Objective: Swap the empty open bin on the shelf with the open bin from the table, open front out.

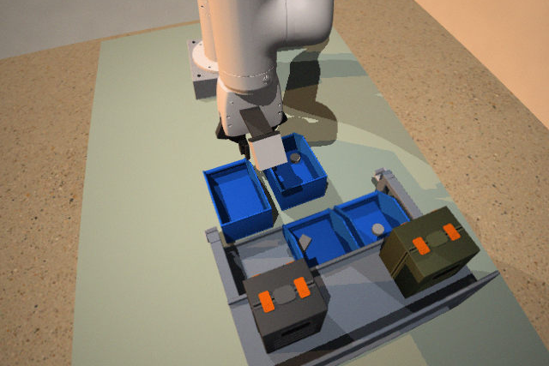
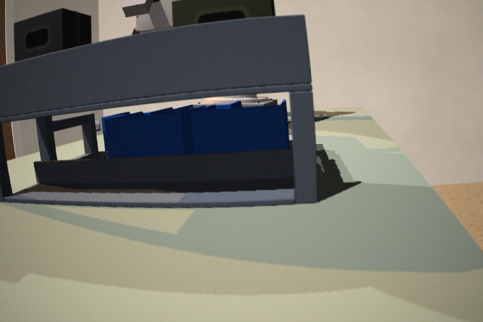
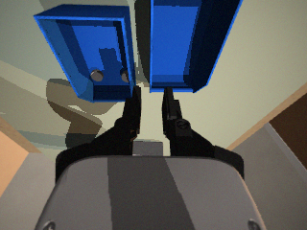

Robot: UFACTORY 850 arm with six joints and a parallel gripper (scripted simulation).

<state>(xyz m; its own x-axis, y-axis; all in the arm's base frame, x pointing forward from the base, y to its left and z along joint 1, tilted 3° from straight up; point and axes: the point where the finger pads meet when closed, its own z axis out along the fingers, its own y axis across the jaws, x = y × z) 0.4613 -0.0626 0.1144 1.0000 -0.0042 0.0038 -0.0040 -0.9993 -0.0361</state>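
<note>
Gripper [image 1: 243, 149] [image 3: 152, 97]: part open, nothing between the fingers; whether one touches a rim, I cannot tell.
Empty bin [image 1: 237, 195] [image 3: 175, 43]: out of its place, at 8 o'clock from the parts bin in the top view; its shelf end is near the shelf [image 1: 221, 264] [image 2: 306, 147].
Parts bin [image 1: 305, 194] [image 3: 91, 40]: outside the shelf, just beside the empty bin.
Place [image 1: 266, 253]: vacant, 7 o'clock from the parts bin.
Gap risk: descending off-centre could land a fingertip on a rim, shoving either bin.
Lift risk: a slipping wall grip could tip the round parts [image 3: 97, 75] out.
</note>
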